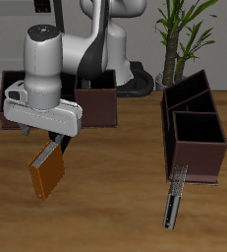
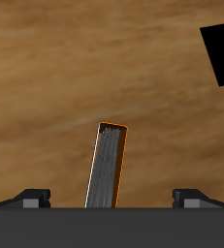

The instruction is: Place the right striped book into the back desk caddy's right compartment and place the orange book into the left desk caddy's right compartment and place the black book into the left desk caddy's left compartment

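One flat bright orange book (image 1: 46,173) with a pale grey page edge stands below the open two-finger gripper (image 1: 52,145), upright on the wooden table (image 1: 115,197), its long axis running downward and slightly sideways from the fingers. In the wrist view the same book (image 2: 108,165) shows edge-on, its grey pages framed by an orange rim, rising between the two finger bases, and the jaws stand open, not yet holding it.

The relation that counts is the one between this book and the left desk caddy (image 1: 196,126), a dark maroon-brown box seen end-on with black-lined sections. It stands well apart from the gripper, across the table, at about the same depth. The carry therefore looks to be mostly a sideways traverse, followed by lining up the book's long axis with the right compartment before lowering.

The back desk caddy (image 1: 97,106), a like box seen broadside, sits behind the arm. A slim book with a pale narrow edge (image 1: 175,201) lies just in front of the left desk caddy.
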